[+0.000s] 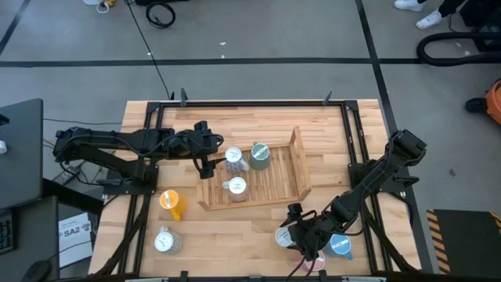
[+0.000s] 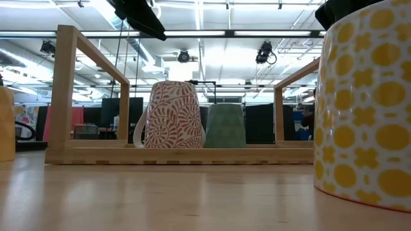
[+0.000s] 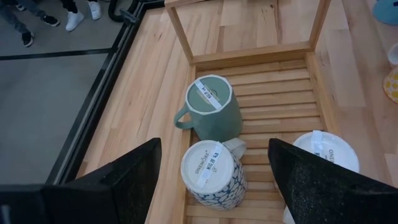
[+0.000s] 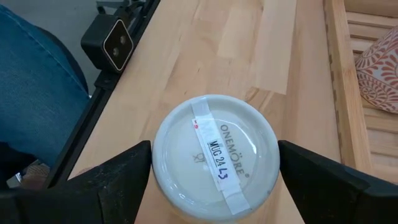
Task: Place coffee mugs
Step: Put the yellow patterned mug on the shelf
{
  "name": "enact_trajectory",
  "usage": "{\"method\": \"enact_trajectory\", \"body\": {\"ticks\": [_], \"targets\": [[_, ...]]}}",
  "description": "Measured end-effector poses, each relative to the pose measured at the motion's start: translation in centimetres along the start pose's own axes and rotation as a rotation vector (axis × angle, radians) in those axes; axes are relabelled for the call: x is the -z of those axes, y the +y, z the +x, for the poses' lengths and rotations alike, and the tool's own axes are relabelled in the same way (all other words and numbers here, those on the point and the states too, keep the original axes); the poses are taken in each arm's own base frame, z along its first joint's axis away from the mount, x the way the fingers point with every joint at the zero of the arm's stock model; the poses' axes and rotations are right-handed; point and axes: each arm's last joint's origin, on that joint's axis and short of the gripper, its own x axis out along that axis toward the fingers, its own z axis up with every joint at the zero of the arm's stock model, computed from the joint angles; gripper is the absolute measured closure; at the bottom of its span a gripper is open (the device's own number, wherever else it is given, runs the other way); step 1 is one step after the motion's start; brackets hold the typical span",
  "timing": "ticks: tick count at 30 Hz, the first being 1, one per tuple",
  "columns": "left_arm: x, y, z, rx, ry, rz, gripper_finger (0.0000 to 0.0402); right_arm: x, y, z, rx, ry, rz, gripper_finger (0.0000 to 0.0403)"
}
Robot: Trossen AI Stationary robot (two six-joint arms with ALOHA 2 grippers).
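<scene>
Three mugs point(image 1: 241, 166) inside tray point(image 1: 300, 164), mid-table; five mugs point(image 1: 167, 222) outside, nearer front edge.

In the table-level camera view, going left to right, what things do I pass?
Orange mug at the left edge → wooden rack's left frame → red-patterned mug → green mug → yellow-patterned mug, closest to the camera.

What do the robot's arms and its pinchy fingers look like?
Both arms are black and jointed, built from thick links. The left gripper has two broad, flat, matte black fingers with a grainy surface. The right gripper has the same dark fingers. No markings show.
</scene>
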Motion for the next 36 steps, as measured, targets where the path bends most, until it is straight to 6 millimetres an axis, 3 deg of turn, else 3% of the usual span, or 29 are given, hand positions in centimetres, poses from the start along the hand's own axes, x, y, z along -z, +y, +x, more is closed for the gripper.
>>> {"method": "enact_trajectory", "body": {"ticks": [9, 15, 24, 36], "targets": [[0.0, 0.01, 0.0, 0.0, 0.0, 0.0, 0.0099, 0.01, 0.0, 0.01, 0.0, 0.0, 0.0, 0.0058], [0.0, 0.0, 0.0, 0.0, 0.0, 0.0, 0.0099, -0.01, 0.03, 0.01, -0.007, 0.001, 0.0, 0.0087], [0.0, 0.0, 0.0, 0.0, 0.0, 0.0, 0.0099, -0.03, 0.01, 0.01, -0.001, -0.003, 0.001, 0.0071], [0.0, 0.0, 0.0, 0.0, 0.0, 0.0, 0.0099, -0.39, -0.71, 0.26, 0.082, -0.043, 0.021, 0.008]]}}
